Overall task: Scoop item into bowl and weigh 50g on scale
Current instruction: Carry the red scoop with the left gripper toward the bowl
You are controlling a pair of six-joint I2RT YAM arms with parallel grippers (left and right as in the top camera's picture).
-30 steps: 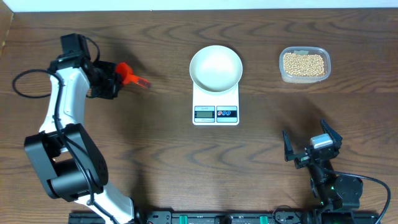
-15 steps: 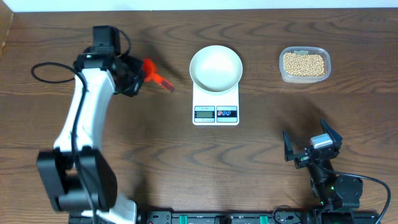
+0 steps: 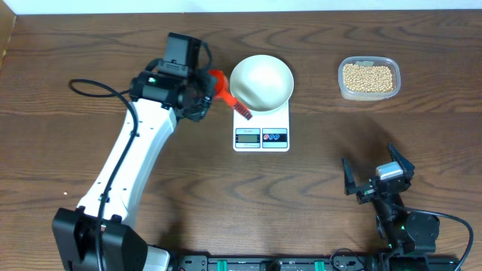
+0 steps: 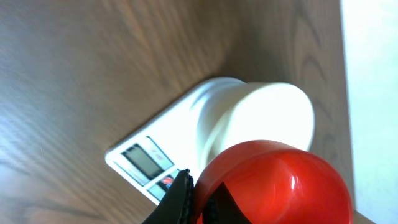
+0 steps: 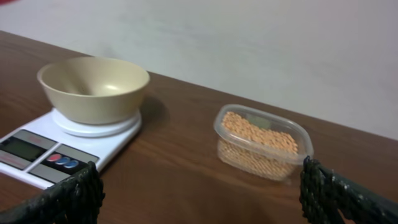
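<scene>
My left gripper (image 3: pixel 208 86) is shut on a red scoop (image 3: pixel 221 83), held just left of the white bowl (image 3: pixel 261 81). The bowl stands empty on the white scale (image 3: pixel 261 132). In the left wrist view the scoop's round red back (image 4: pixel 280 180) fills the lower right, with the bowl (image 4: pixel 273 115) and scale (image 4: pixel 143 163) beyond it. The tan beans (image 3: pixel 367 77) lie in a clear tub at the far right. My right gripper (image 3: pixel 376 178) stands open at the front right, nothing between its fingers, looking toward the bowl (image 5: pixel 93 87) and the beans (image 5: pixel 258 134).
The clear plastic tub (image 3: pixel 368 95) sits about a hand's width right of the scale. The left arm's black cable (image 3: pixel 98 89) loops over the wood on the left. A pale wall runs behind the table's far edge.
My left arm has swung to the right with the red scoop, from the table's far left to the bowl's left edge. The right arm has not moved.
</scene>
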